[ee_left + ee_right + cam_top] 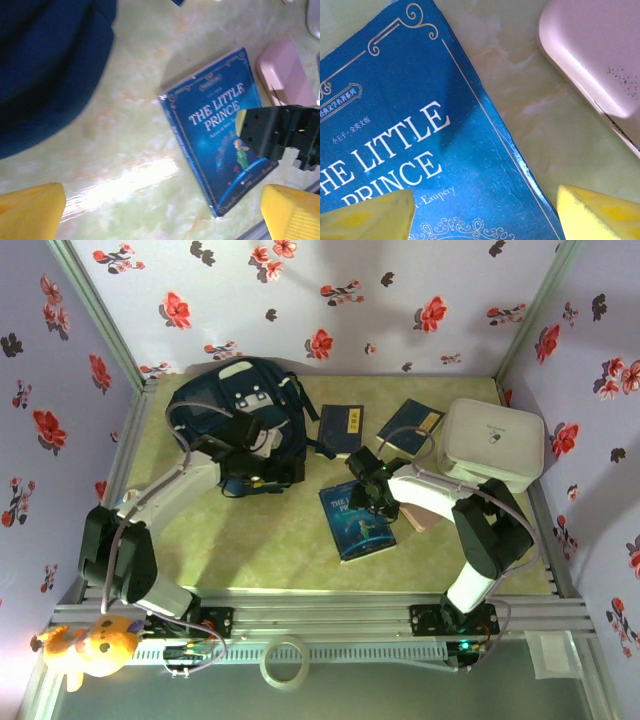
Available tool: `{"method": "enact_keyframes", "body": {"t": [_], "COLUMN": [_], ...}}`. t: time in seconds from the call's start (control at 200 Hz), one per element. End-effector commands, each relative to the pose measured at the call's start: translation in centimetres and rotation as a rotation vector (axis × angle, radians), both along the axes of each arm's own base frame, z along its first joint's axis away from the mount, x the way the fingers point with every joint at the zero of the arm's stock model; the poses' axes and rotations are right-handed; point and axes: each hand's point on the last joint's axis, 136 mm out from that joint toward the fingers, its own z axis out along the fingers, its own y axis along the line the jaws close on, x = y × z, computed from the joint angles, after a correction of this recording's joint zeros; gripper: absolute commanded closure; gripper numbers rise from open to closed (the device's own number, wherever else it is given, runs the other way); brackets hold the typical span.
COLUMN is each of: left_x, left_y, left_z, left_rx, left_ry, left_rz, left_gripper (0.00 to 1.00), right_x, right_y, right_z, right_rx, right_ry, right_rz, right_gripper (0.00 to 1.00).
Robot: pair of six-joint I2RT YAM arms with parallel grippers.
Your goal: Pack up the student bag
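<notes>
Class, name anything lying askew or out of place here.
The blue Little Prince paperback lies skewed on the green table, outside the navy fabric backpack; an orange plush toy sits by the front rail.

You see a navy student bag point(210, 395) with white patches, a bright blue book point(420, 125) with white lettering and a gold scrolled border, a pale pink case point(600, 55), a pale green desk point(280, 540) veined with orange, and lilac walls point(300, 300) strewn with red and dark flowers.
</notes>
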Motion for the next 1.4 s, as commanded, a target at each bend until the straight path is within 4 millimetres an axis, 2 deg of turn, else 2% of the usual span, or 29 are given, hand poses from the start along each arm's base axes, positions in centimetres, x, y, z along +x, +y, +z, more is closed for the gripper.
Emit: {"method": "enact_keyframes", "body": {"t": [0.0,0.165,0.3,0.4,0.5,0.565,0.65,0.81,0.95,1.135,1.245,1.395], "left_x": [-0.2,-0.8,-1.6,-2.7,-3.5,-3.9,-4.3,-4.8,-5.0,-4.7,-4.5,-3.9], "left_y": [-2.0,-3.1,-3.6,-3.5,-3.9,-4.1,-4.7,-5.2,-4.9,-5.6,-6.1,-6.5], "left_z": [-1.1,-3.4,-5.5,-7.3,-8.4,-9.0,-9.5,-10.5,-11.4,-11.7,-12.2,-12.6], "left_rx": [-0.061,-0.038,-0.02,0.008,0.02,0.028,0.037,0.058,0.067,0.057,0.05,0.03], "left_ry": [0.068,0.135,0.193,0.244,0.271,0.29,0.299,0.328,0.352,0.348,0.353,0.346], "left_rz": [0.03,0.033,0.05,0.055,0.055,0.057,0.042,0.035,0.064,0.069,0.079,0.115], "left_gripper": [0.01,0.07,0.14,0.2,0.26,0.3,0.36,0.45,0.44,0.45,0.38,0.37], "right_x": [-0.9,-1.8,-2.7,-3.0,-3.0,-2.9,-2.9,-3.0,-3.3,-3.8,-4.1,-4.4], "right_y": [-0.2,0.4,2.5,4.6,5.7,5.7,5.4,4.6,4.4,4.3,4.4,4.5], "right_z": [-0.5,-1.2,-1.3,-0.5,0.1,0.3,-0.1,-1.0,-1.5,-1.9,-2.1,-1.8], "right_rx": [0.001,0.038,0.172,0.303,0.384,0.385,0.364,0.312,0.304,0.3,0.309,0.317], "right_ry": [0.043,0.089,0.124,0.109,0.095,0.088,0.086,0.094,0.113,0.128,0.141,0.146], "right_rz": [0.0,0.021,0.012,0.007,0.008,0.014,0.028,0.035,0.034,0.047,0.062,0.092], "right_gripper": [0.25,0.25,0.27,0.31,0.33,0.36,0.45,0.53,0.58,0.61,0.62,0.63]}}
